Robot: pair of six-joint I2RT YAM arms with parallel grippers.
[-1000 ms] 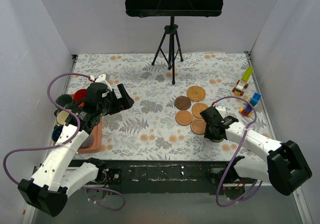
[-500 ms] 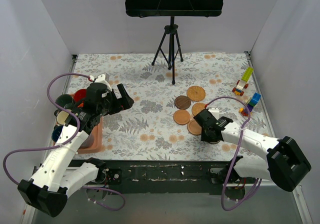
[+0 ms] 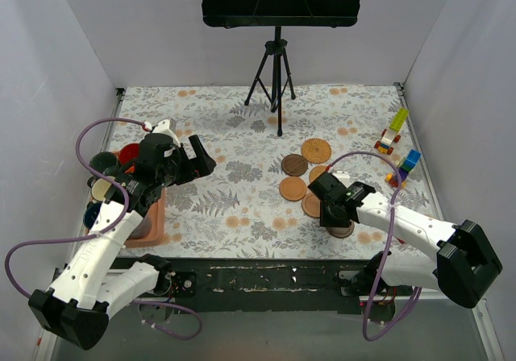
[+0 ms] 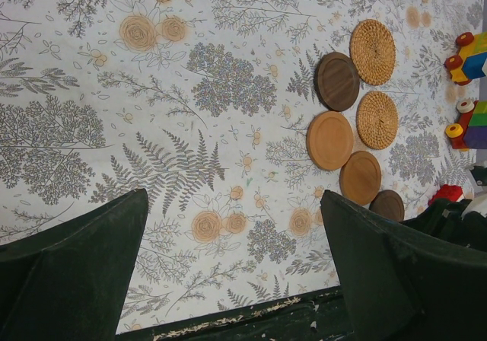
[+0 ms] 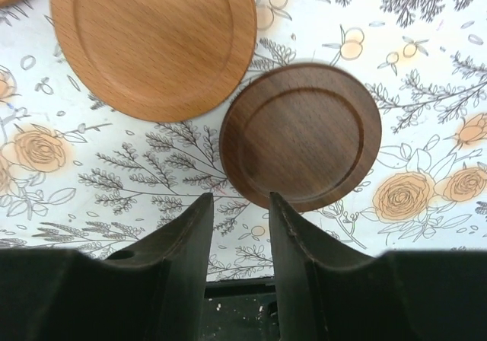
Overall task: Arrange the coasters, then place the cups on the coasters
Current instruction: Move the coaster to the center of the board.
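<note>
We are looking first at the near dark brown coaster (image 5: 300,135), which is lying flat on the flowered counter (image 3: 234,127). Its rim is touching, or all but touching, an orange-brown wood coaster (image 5: 152,40) beside it. The right hand (image 5: 238,204) is hovering just short of the dark disc. Its jaws are standing a little apart with only cloth showing between them, so it is gripping nothing. The other coasters (image 3: 316,150) are sitting in a tight cluster just beyond, several of them touching.

We are judging that the arranging step is in hand and not yet done, since the discs are crowding each other too closely for handled mugs to stand side by side. The next move is calling for a low, flat grip or nudge on one rim, drawing that disc clear without dragging its neighbour.

The cups (image 3: 103,164) are standing well apart at the far left, bunched in the salmon-pink tray (image 3: 155,226). The left hand (image 4: 232,204) is hanging wide open and empty over bare cloth.

The right wrist view is giving us the gap between the jaws and the coaster's grooved rim, which the top view is partly covering with the hand itself. Only the top view is showing the cups and tray. The left wrist view is laying out all six discs at once, with toy blocks (image 4: 472,59) at its edge.
</note>
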